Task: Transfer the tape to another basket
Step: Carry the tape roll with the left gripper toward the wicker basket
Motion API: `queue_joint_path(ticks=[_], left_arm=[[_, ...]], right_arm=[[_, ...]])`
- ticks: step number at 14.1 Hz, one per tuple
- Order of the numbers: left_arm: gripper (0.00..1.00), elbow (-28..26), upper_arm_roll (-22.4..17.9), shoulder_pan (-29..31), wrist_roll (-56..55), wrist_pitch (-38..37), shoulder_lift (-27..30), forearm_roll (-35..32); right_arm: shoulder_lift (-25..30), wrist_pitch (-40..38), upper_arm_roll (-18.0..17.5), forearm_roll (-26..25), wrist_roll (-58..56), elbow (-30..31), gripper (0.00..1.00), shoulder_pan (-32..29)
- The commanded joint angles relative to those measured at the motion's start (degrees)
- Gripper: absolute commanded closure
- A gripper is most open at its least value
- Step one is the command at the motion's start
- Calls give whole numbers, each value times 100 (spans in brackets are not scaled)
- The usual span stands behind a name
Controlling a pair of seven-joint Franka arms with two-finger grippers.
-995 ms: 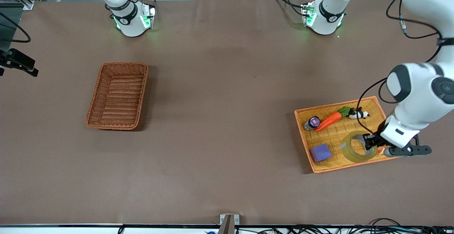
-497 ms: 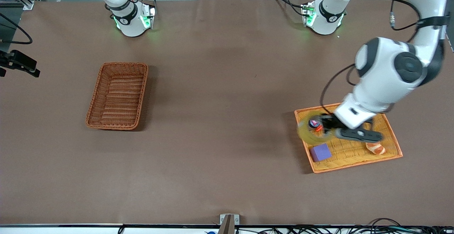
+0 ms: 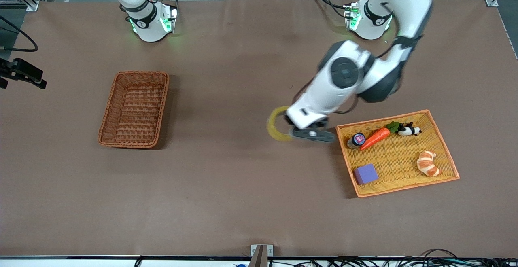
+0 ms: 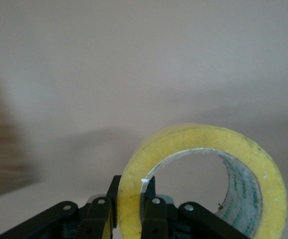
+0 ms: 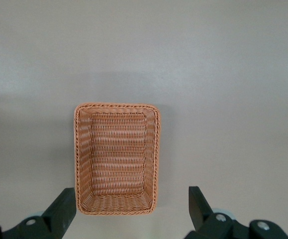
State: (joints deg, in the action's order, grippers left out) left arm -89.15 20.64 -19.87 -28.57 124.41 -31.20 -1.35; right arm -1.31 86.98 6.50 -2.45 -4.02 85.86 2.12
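Left tool [image 3: 288,130] is clenched on the tape [image 3: 276,123], its two fingers [image 4: 100,215] pinching the wall of the yellowish roll, one inside the ring and one outside, as the left wrist view shows. It carries the roll in the air over bare brown bench [image 3: 243,202], just past the edge of the flat orange tray [image 3: 442,136] and still well apart from the basket [image 3: 134,109], the deep reddish-brown wicker one toward the right arm's end of the bench.

Judging progress: the pick-up is done and the tape is out of the tray, so the carry is roughly at its first third. Left to do are the rest of the crossing, lowering over the basket, and letting go. The basket looks empty in the right wrist view.

Right tool [image 5: 133,211] hangs released beside the basket with jaws wide apart, holding nothing; that arm waits.

Compared with a second ago, the tape was then in the air over the tray's corner near the front camera with the tool already around its wall. Half a second ago it was over the tray's end near the small bottle [image 3: 356,140]. Now it has cleared the tray altogether. A croissant [image 3: 428,163], hidden earlier by the arm, shows in the tray, alongside the carrot [image 3: 374,137], purple block [image 3: 366,174] and panda figure [image 3: 408,129], none of which has shifted.
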Motion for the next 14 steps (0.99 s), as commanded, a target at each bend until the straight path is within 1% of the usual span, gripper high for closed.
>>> queue_joint_path(ticks=[1,3,5,6,7,8,9,10,12,13,14], left_arm=[[100,1336,-86,-726,-210,-110,-1096,-111],[99,1837,-593,-1498,-245,-101,-1544,-102],[97,2365,-1532,-2481,-254,21,-2071,-85],[97,2515,-1893,-2834,-246,161,-2291,-85],[97,2569,-2106,-3064,-237,336,-2424,-76],[97,2578,-2143,-3180,-246,495,-2495,-76],[94,2578,-2126,-3189,-237,592,-2539,-76],[80,2578,-2108,-3190,-219,732,-2575,-59],[42,2561,-2055,-3181,-228,1057,-2592,-41],[11,2526,-2073,-3198,-202,1076,-2671,-58],[0,2525,-2090,-3259,-202,1076,-2724,-67]], right_arm=[[7,65,-35,43,-91,-16,0,-123],[16,38,-35,96,-55,10,0,-124],[-1,108,-35,113,-55,10,0,-141],[7,74,-35,113,-55,10,0,-141],[16,21,-35,113,-47,19,0,-133],[16,21,-35,113,-55,19,0,-141],[8,64,-35,113,-64,19,0,-150],[-1,73,-35,113,-73,19,0,-150],[8,29,-35,113,-55,19,0,-141],[-1,64,-35,113,-64,19,0,-159],[-1,91,-35,113,-64,19,0,-168]])
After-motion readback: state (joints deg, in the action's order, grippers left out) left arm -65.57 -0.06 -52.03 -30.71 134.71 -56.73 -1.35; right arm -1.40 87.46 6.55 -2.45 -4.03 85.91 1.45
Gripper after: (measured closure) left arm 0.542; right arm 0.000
